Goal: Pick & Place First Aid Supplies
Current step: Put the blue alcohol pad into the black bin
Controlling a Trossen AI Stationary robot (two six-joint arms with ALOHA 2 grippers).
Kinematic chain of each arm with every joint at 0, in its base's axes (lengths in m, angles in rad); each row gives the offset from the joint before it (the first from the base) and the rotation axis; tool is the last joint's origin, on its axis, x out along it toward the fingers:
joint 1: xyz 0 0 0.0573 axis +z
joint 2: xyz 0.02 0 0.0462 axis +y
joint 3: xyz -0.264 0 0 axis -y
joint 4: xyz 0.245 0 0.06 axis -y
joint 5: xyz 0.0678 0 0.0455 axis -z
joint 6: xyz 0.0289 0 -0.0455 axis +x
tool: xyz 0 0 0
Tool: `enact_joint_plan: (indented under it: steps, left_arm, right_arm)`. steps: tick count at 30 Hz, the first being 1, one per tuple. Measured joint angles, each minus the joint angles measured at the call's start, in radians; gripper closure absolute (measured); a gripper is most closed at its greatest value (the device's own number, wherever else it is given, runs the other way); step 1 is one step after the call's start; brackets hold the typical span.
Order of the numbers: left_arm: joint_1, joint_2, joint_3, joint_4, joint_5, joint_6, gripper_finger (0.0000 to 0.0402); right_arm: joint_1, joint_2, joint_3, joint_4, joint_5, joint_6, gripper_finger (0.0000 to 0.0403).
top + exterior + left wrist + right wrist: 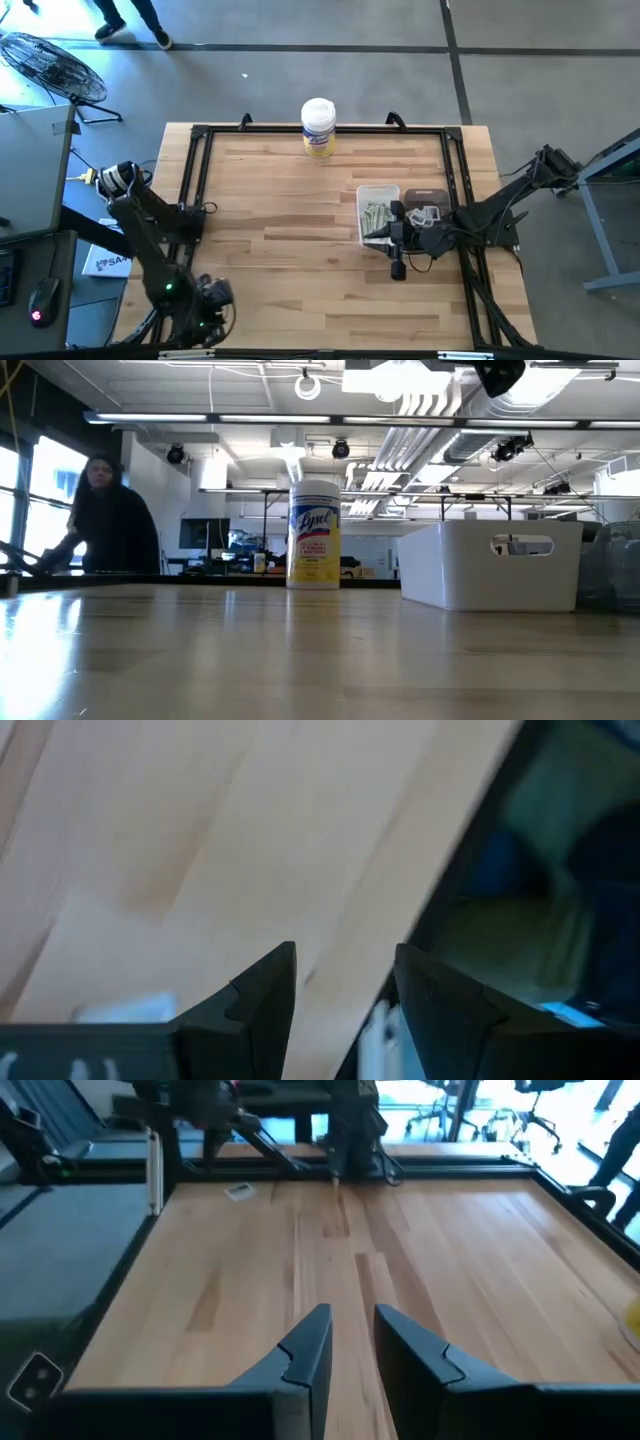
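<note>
Green-white packets (375, 216) lay in the white bin (378, 192), right of centre; right hand (398, 268) above it, part-spread, empty; left hand (340, 995) spread, idle.

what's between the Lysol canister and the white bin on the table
Nothing: in the high view, only bare wood separates the canister from the white bin.
</note>
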Motion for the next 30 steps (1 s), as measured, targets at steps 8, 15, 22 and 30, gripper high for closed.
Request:
enact_joint_plan:
  steps: [8, 15, 22, 30]
  left_arm:
    - [-0.040, 0.103, 0.000, -0.110, 0.181, -0.170, 0.0232]
    - [-0.011, 0.143, -0.001, -0.171, 0.232, -0.203, 0.0232]
    - [0.011, 0.114, -0.063, -0.169, 0.299, -0.218, 0.0232]
    - [0.019, 0.098, -0.196, -0.056, 0.354, -0.220, 0.0232]
  right_arm:
    - [-0.030, 0.000, -0.025, 0.027, -0.007, 0.010, 0.0332]
    - [-0.037, 0.000, -0.025, 0.027, -0.008, 0.018, 0.0331]
    - [-0.037, 0.000, -0.025, 0.027, -0.030, 0.018, 0.0332]
    - [-0.037, 0.000, -0.025, 0.027, -0.029, 0.018, 0.0331]
